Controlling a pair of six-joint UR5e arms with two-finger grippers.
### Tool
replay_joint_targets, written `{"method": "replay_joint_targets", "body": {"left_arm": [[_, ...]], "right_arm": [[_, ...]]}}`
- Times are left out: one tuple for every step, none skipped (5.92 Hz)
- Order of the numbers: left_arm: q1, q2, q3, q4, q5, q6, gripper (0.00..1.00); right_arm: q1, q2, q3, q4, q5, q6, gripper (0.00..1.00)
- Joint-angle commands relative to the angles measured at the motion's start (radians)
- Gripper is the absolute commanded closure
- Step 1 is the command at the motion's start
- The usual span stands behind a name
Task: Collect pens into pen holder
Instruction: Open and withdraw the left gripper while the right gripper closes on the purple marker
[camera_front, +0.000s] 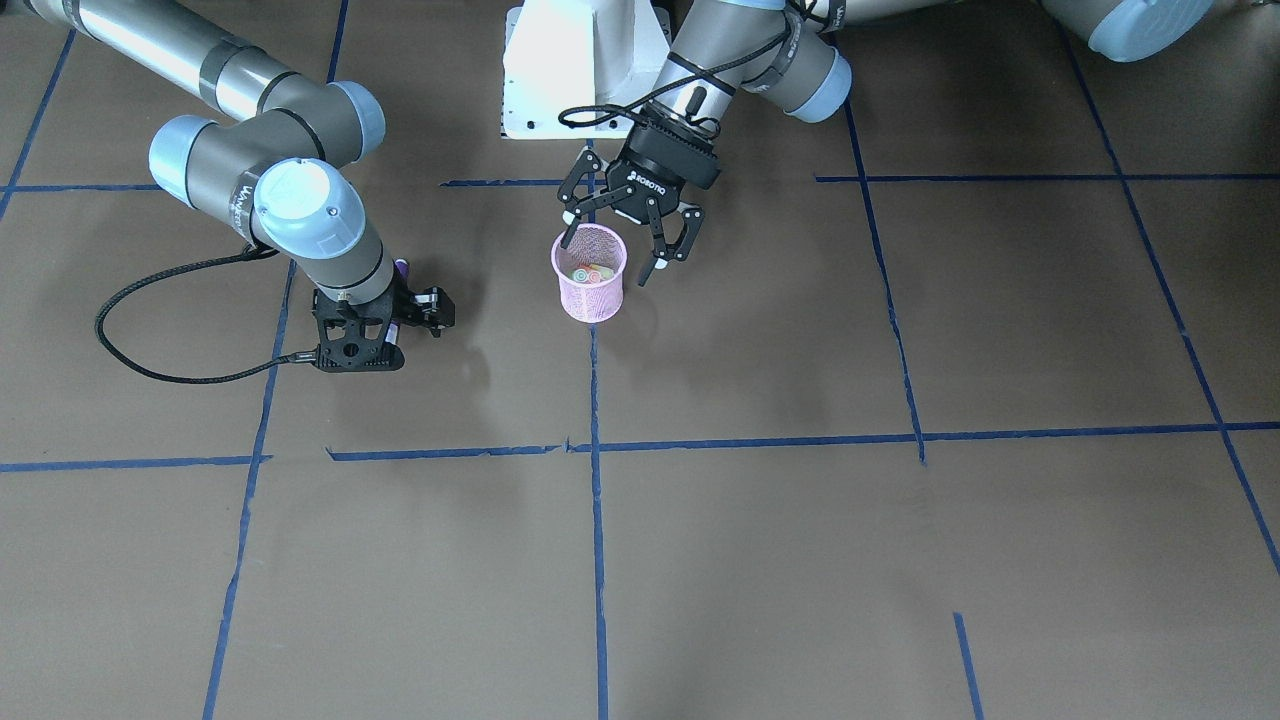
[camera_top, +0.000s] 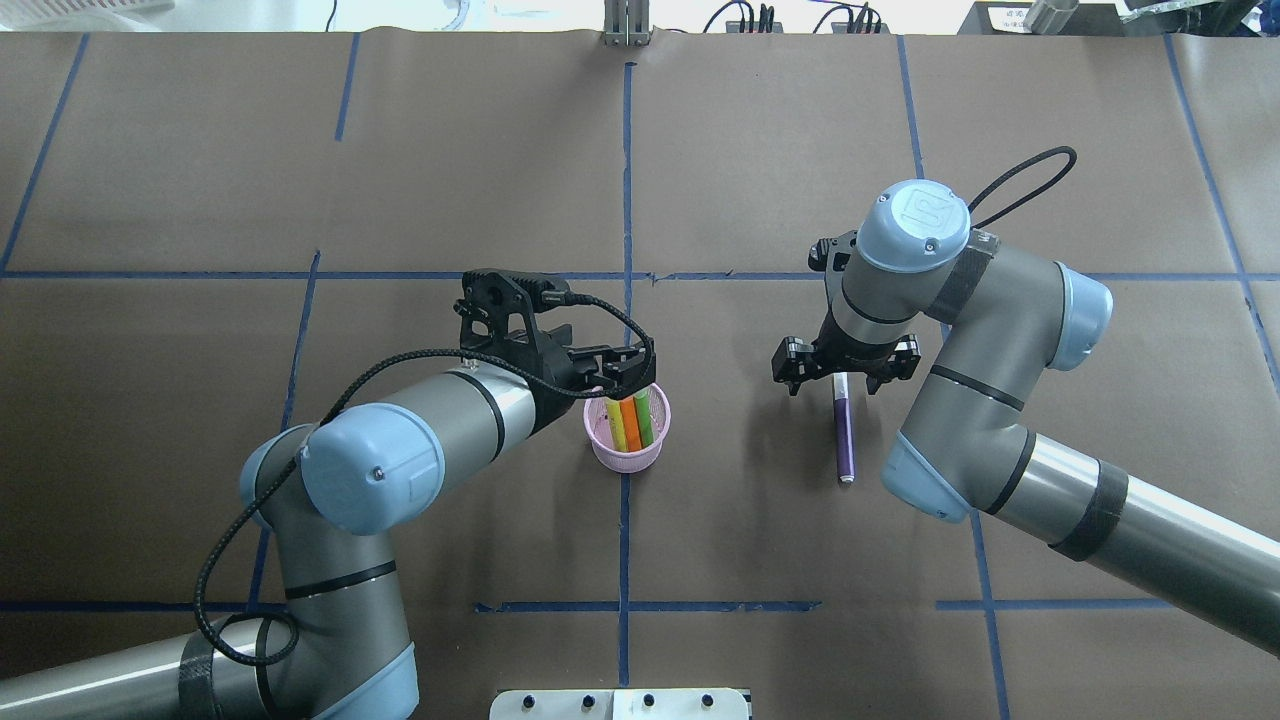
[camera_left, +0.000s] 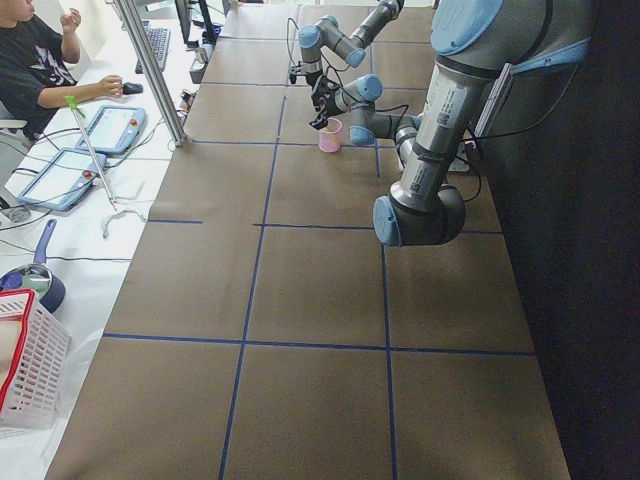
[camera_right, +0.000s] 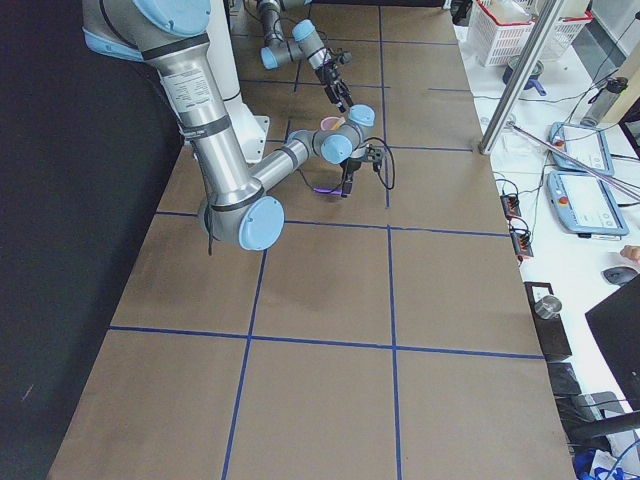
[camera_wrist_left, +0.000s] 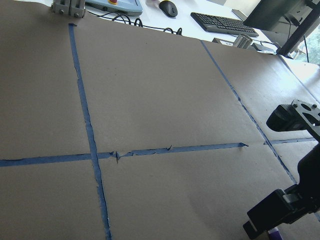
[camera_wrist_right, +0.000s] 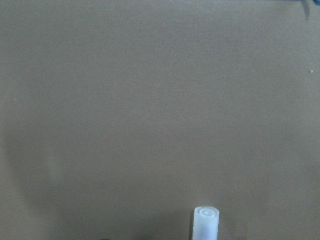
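Purple marker-like pen (camera_top: 844, 430) lies apart from the round pink wire-mesh cup (camera_top: 625, 455) — the right gripper (camera_top: 843, 372) straddles its end, jaws spread, due to close next; left gripper (camera_front: 608, 258) hangs open over the cup

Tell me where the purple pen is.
In the overhead view, the purple pen lies flat on the right side, one end beneath the right gripper, right of the pink pen holder.

The left arm (camera_top: 440, 420) and right arm (camera_top: 1000, 300) are silver tubes with dark grey joints and pale-blue round caps, dotted with small screws. Black braided cables (camera_front: 98, 325) trail to the wrists. The left gripper (camera_front: 605, 262) is black, with white ROBOTIQ lettering.
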Motion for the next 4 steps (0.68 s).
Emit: {"method": "replay_joint_targets", "body": {"left_arm": [[-0.103,-0.003,-0.010,0.123,-0.154,0.043,0.00],[-0.204,-0.003,-0.019,0.206,-0.326,0.043,0.00],[-0.264,0.002,-0.019,0.217,-0.420,0.043,0.00],[-0.283,0.004,-0.018,0.219,-0.432,0.045,0.00]], "right_arm": [[0.000,-0.001,-0.004,-0.001,0.000,0.000,0.11],[0.000,-0.001,-0.006,-0.001,0.002,0.000,0.25],[0.000,-0.002,-0.007,-0.001,0.008,0.000,0.37],[0.000,-0.001,-0.008,0.000,0.014,0.000,0.52]]}}
